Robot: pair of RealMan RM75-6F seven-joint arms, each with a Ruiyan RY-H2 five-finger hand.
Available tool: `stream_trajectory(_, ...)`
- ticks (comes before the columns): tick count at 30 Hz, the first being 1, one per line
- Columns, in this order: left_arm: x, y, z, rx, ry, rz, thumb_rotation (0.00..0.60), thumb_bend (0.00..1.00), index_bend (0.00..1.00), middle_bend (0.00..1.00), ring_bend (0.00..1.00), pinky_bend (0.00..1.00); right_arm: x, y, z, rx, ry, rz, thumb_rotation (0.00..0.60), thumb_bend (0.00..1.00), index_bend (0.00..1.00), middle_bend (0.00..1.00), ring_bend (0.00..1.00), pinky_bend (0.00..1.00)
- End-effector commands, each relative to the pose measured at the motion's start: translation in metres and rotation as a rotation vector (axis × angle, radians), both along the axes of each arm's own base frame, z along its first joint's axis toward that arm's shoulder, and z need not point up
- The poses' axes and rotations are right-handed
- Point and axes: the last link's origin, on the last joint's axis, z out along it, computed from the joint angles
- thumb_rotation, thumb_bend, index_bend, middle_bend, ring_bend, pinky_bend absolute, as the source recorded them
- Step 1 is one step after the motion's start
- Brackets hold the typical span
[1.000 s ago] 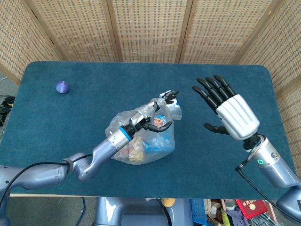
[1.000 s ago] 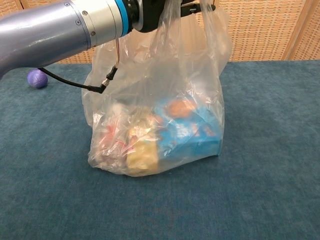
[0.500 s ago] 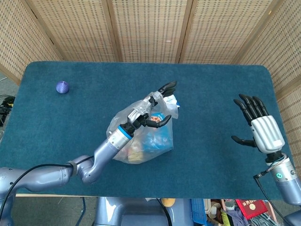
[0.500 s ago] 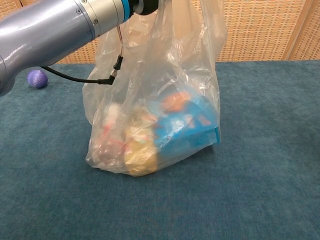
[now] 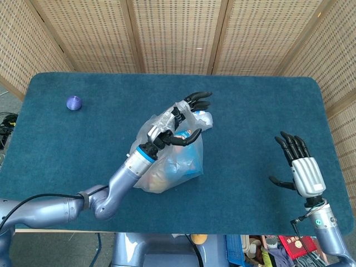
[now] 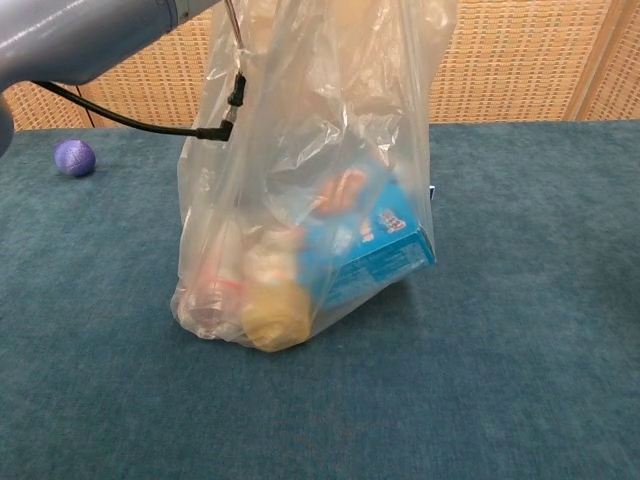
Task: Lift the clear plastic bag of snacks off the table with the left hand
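The left hand (image 5: 173,123) has the top of the clear plastic bag (image 6: 310,190) looped over it, fingers (image 5: 196,101) open, the plastic lying across the back of the hand and stretched tight below it. From the hand downward the bag hangs long and narrow. Its bottom end looks to be just touching the blue table (image 6: 520,330) or barely off it; I cannot tell which from the chest view. Inside, well below the fingers, a blue snack box (image 6: 372,250) sits tilted, one corner poking out to the side, and beside it are a yellowish packet (image 6: 270,305) and a reddish one (image 6: 205,290) pressed against the plastic. A thin black cable (image 6: 150,122) runs from the left arm across the bag's upper side.

The right hand (image 5: 297,169) is well apart from the bag, off toward the near right edge of the table, palm spread with fingers apart and straight, holding nothing.

Well to the left of the left fingers, near the far left corner, a small purple ball (image 5: 74,103) rests on the cloth.
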Motion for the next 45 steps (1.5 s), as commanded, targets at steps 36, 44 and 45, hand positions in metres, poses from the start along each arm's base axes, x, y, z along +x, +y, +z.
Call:
stream_trajectory(36,0.044,-0.019,0.126,0.095,0.177,-0.074,0.6,0.91,0.83,0.87,0.75,0.77,0.011,0.011,0.01,-0.067,0.0,0.048,0.6,0.0,0.0,0.02,0.0,0.0)
stream_trajectory(44,0.041,-0.027,0.152,0.13,0.306,-0.125,0.6,0.91,0.83,0.87,0.75,0.77,0.013,0.012,0.011,-0.071,-0.001,0.05,0.6,0.0,0.0,0.02,0.0,0.0)
stream_trajectory(45,0.04,-0.028,0.153,0.128,0.319,-0.129,0.6,0.91,0.83,0.87,0.75,0.77,0.013,0.012,0.011,-0.071,-0.002,0.051,0.6,0.0,0.0,0.02,0.0,0.0)
